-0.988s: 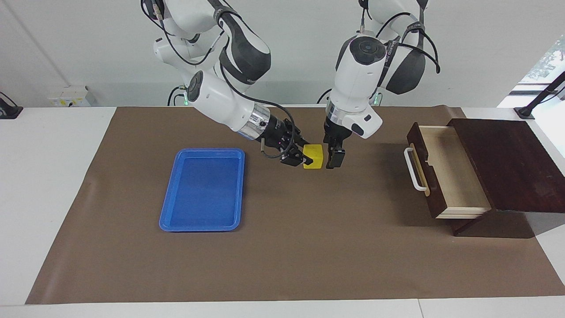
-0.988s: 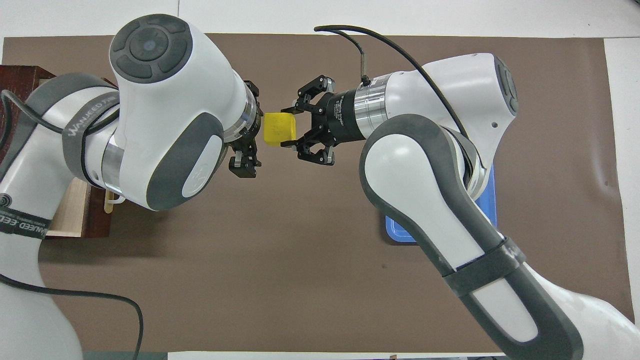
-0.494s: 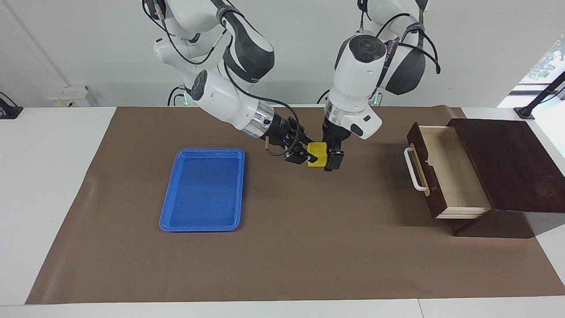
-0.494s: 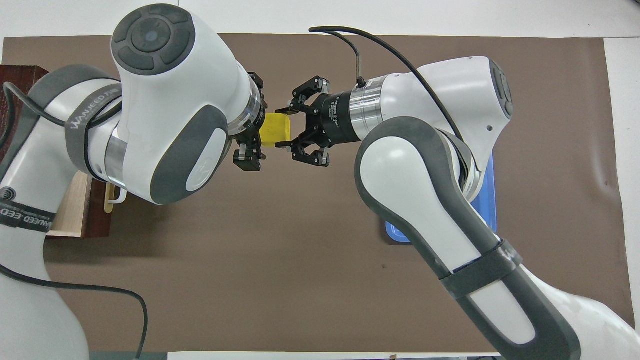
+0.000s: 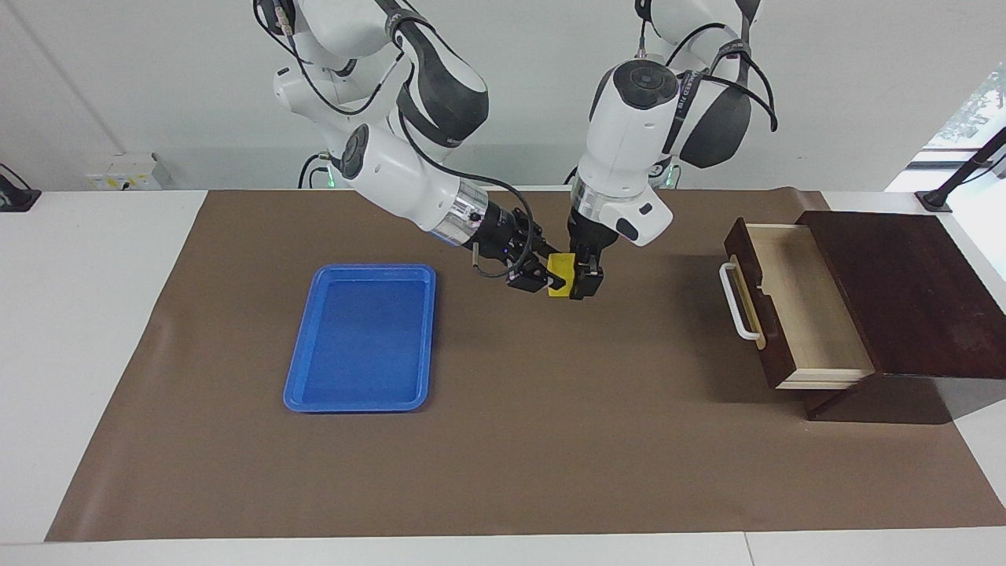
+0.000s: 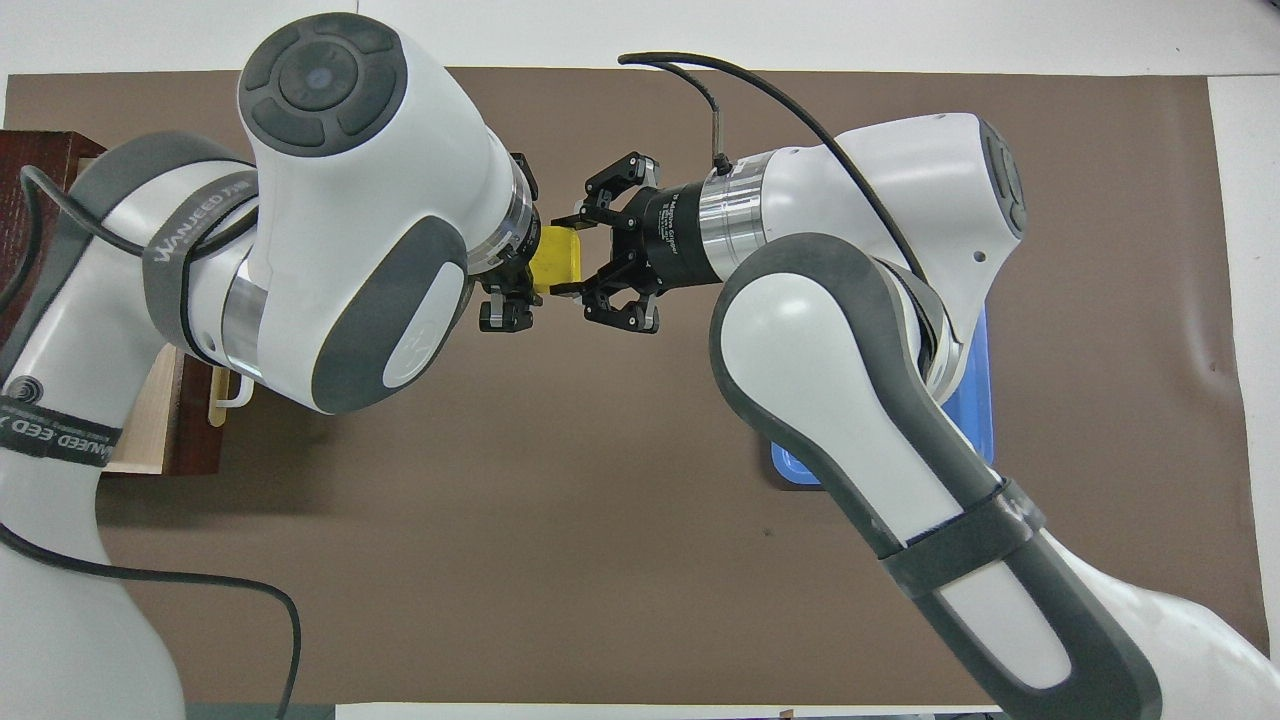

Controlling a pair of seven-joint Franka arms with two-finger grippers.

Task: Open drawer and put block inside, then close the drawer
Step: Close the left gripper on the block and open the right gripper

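Observation:
The yellow block (image 5: 559,276) (image 6: 558,260) hangs over the brown mat, between the blue tray and the drawer. My right gripper (image 5: 552,277) (image 6: 566,256) reaches in from the tray's side and is shut on it. From above, my left gripper (image 5: 582,281) (image 6: 516,280) is still closing on the block, one finger on either side of it. The drawer (image 5: 795,308) (image 6: 140,410) stands pulled open at the left arm's end of the table. Its pale wood interior is empty and its white handle (image 5: 737,302) faces the middle of the table.
A blue tray (image 5: 360,338) (image 6: 984,398) lies empty on the mat toward the right arm's end. The dark brown box (image 5: 908,291) holding the drawer sits at the table's edge. A brown mat (image 5: 511,440) covers most of the table.
The right gripper carried the block a little toward the left gripper. The left gripper came over it and is now closing its fingers, but only the right gripper holds it so far.

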